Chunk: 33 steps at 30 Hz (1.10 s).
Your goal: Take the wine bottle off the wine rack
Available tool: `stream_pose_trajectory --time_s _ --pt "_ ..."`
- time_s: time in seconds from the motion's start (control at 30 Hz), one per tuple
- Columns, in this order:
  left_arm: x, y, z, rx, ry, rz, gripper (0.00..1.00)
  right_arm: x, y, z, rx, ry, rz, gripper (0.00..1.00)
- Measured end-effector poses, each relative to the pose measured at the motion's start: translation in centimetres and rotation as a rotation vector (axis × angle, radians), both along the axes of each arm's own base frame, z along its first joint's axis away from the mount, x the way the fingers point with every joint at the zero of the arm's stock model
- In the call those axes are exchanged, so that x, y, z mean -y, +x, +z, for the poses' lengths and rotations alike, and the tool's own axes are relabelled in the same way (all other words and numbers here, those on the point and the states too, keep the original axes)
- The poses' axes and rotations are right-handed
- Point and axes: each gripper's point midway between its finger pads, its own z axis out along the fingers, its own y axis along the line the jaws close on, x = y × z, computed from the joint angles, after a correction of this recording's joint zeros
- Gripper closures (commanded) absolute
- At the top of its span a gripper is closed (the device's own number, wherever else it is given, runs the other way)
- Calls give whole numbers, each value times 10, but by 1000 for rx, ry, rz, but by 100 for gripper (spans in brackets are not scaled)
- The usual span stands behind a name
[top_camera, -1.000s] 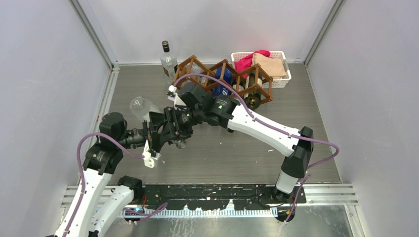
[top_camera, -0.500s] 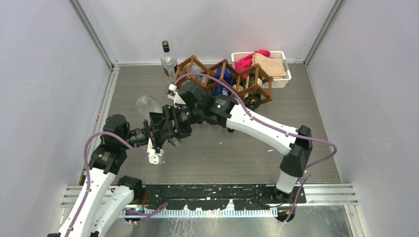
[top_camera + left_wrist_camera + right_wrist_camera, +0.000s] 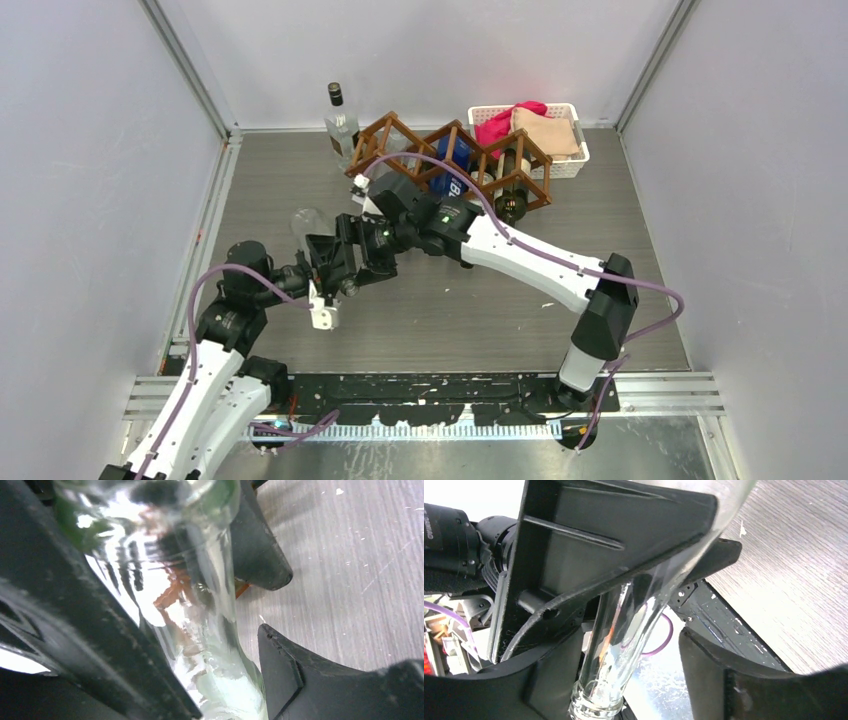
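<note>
Presently left end effector (image 3: 210,650) clamps one wine bottle (image 3: 305,222); right end effector (image 3: 629,660) gapes loose.

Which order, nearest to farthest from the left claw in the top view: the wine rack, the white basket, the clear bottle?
1. the clear bottle, gripped in the left claw itself, left of centre.
2. the wine rack, farther back and to the right.
3. the white basket, back right, behind the rack's right end.

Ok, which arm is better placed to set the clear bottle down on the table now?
Left, probably. The left fingers are closed on the clear bottle; the right fingers stand off its neck with gaps on both sides.
</note>
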Motion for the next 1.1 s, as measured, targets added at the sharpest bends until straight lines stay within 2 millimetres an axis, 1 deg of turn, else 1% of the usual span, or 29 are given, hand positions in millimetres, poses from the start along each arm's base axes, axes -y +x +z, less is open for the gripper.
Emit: stream_pose_trajectory --time_s 0.03,0.07,0.13,0.2,0.23,0.27,0.33,0.4,0.47,0.57,0.63,0.7,0.83,0.93,1.07,1.1 --pt "-1 1 2 3 -7 10 100 3 2 -1 6 -12 -11 13" --pt "-2 3 4 9 -13 22 100 5 4 -1 13 -16 -19 10" --pt "-3 7 9 16 -27 46 100 9 8 5 34 -12 -38 6" --pt "-6 13 12 17 -45 81 100 15 12 15 60 4 -57 1" --pt "-8 17 13 13 -54 101 100 18 13 21 68 14 -66 0" --pt "-9 20 12 3 -57 118 100 19 15 30 86 41 -75 0" --pt "-9 27 5 -39 -63 147 100 24 19 48 121 84 -94 0" --pt "-10 34 -4 -100 -71 177 100 33 23 65 153 114 -124 0" --pt "-12 41 -15 -170 -74 220 100 43 29 77 184 134 -157 0" --pt "-19 57 -31 -290 -84 321 100 61 42 94 232 149 -229 0" --pt "-24 69 -31 -350 -99 389 100 73 51 102 257 151 -277 0" --pt "-29 83 -25 -394 -126 452 100 82 59 105 273 144 -322 1" --pt "-48 118 8 -439 -227 587 100 92 69 103 291 120 -378 7" --pt "-70 147 34 -459 -324 692 100 101 73 97 299 93 -413 9" --pt "-98 183 53 -498 -428 810 100 115 75 90 314 47 -456 9" --pt "-107 198 57 -518 -464 848 100 118 77 90 324 37 -469 9"
